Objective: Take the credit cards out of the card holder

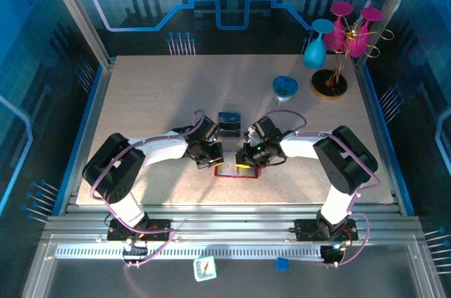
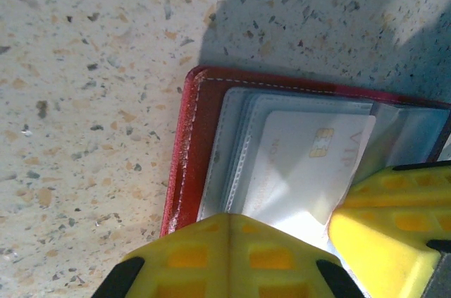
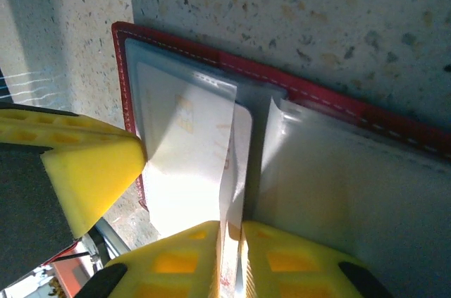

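Right wrist: right gripper [image 3: 231,241] jaws almost together, pinching a thin white edge of the card [image 3: 190,146]. Clear sleeve film may be caught in the pinch too, can't tell. Holder [image 3: 317,90] lies open and flat under the fingertips, red rim just beyond them, grey pocket leaves to the right of the pinch.

Left wrist: left gripper [image 2: 229,226] clenched, nothing between its fingers, tips resting on the sleeve page. Right gripper's finger sits just beside it. Reads as a hold-down, not a grasp. Card's chip end is ahead of the left fingertips. Card looks mostly inside the sleeve, so extraction is barely begun.

Top view: both grippers meet tip to tip over the holder. Small dark stack [image 1: 229,123] lies just beyond them, maybe cards, not sure.

Risks:
- Film pinched along with the card: the pull drags or lifts the whole holder instead of sliding the card out.
- Pinch is on a narrow edge, so an angled pull could let the card slip free or bend it.
- Left tips sit near the page edge; if they slide off, the holder follows the card.
- Fingers are very close, so a sideways move could knock them together.
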